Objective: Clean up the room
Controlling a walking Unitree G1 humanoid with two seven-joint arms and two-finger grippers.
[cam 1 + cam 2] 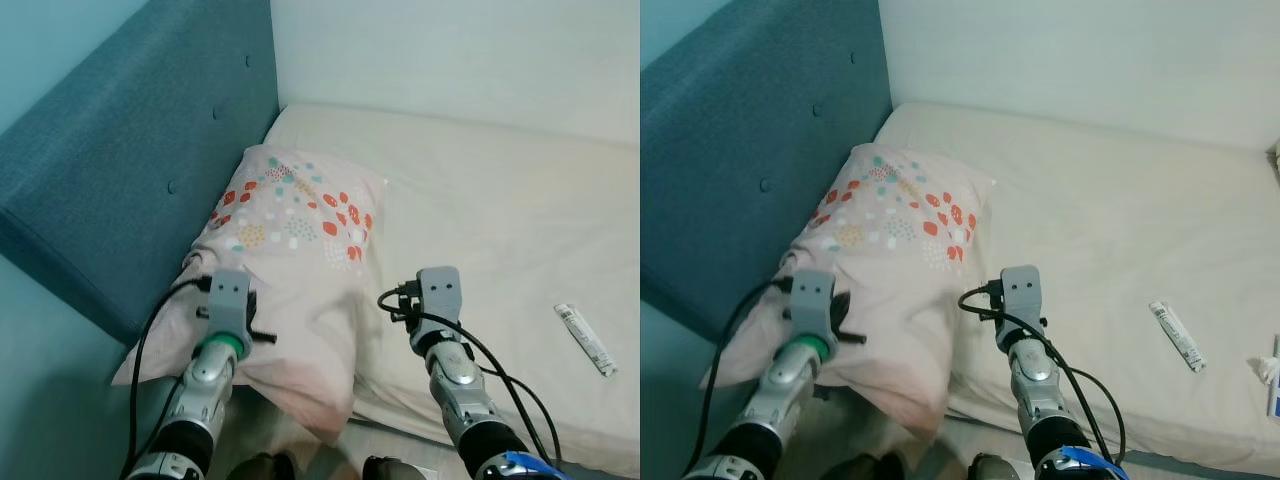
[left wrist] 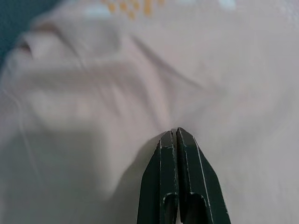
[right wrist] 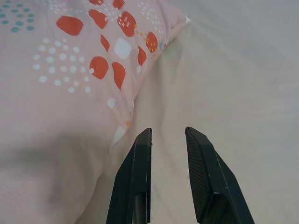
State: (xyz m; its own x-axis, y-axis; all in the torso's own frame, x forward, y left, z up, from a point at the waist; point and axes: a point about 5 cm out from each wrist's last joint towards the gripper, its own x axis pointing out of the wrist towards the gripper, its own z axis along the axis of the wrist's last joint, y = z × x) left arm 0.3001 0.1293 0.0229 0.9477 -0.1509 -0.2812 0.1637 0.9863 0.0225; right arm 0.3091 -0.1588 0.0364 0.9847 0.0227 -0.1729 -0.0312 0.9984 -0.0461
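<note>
Cream sheeting covered the mattress (image 1: 480,200) before me, pushed into a corner between a pale wall and a teal padded headboard (image 1: 130,160) with button tufts. On the mattress, against the headboard, lay the soft pink pillow (image 1: 300,230) printed with orange, teal and white dots; its near corner sagged over the bed's edge, and my own arms hid part of it. My left gripper (image 2: 177,133) was pressed together, the two black fingers tip to tip on the pillow's plain pink cloth — whether any fabric was caught between them I could not make out. My right gripper (image 3: 168,133) stood narrowly parted over the sheet, just beside the pillow's seam, holding nothing. Well apart on my right lay a small white tube (image 1: 585,338), its printing too small to read. At the right rim of the right eye view some white and blue object (image 1: 1272,385) was cut off — unrecognisable.
</note>
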